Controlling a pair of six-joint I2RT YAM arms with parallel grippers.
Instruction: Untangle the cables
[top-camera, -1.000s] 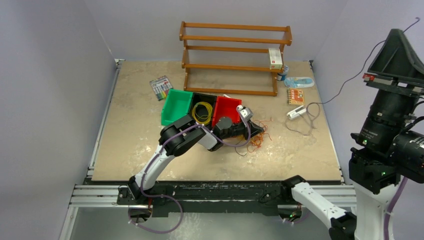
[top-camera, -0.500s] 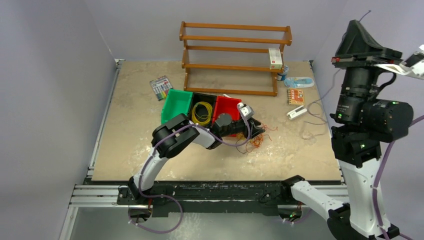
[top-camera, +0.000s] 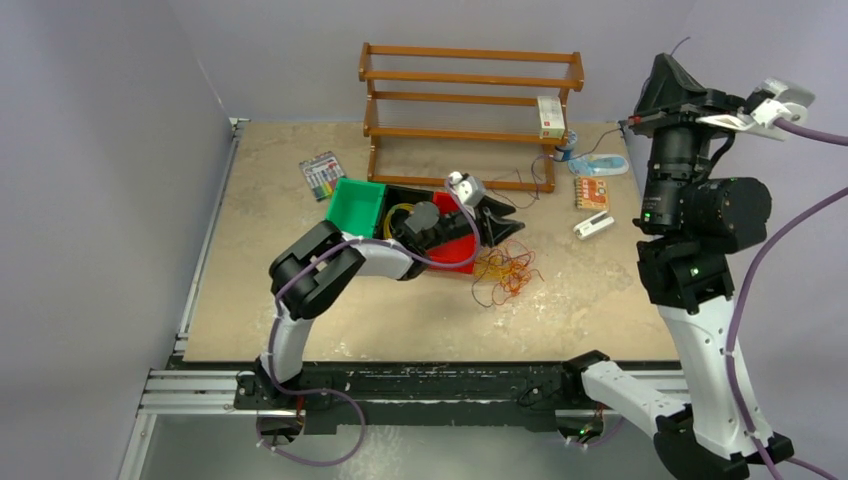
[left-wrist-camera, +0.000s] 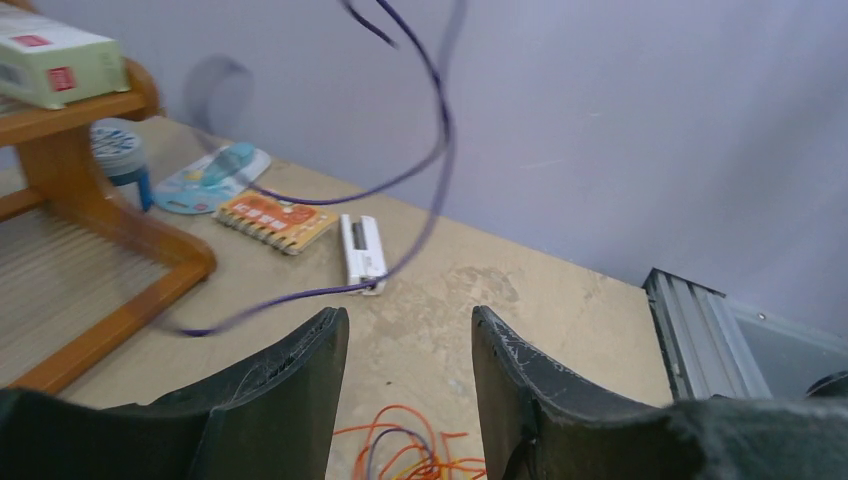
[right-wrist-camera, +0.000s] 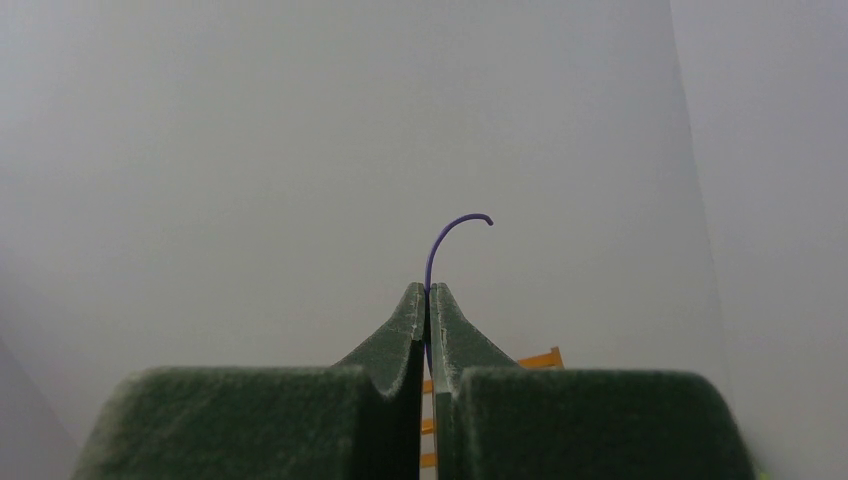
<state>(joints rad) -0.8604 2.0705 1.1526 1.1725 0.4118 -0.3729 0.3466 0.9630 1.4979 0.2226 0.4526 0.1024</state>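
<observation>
Left gripper (left-wrist-camera: 405, 330): fingers (left-wrist-camera: 290, 400) spread, holding nothing. The orange bunch (left-wrist-camera: 415, 462) lies just below them. Right gripper (right-wrist-camera: 428, 300): fingers pinch a purple strand (right-wrist-camera: 455, 225), its end curling above the tips. Strands judged light, limp and snag-prone; grip near a free end.

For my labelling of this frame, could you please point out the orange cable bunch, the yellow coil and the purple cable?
orange cable bunch (top-camera: 503, 270): top external view, middle of the tangle.
yellow coil (top-camera: 398, 212): top external view, its uncovered arc.
purple cable (right-wrist-camera: 429, 262): right wrist view, its upright stretch.
</observation>
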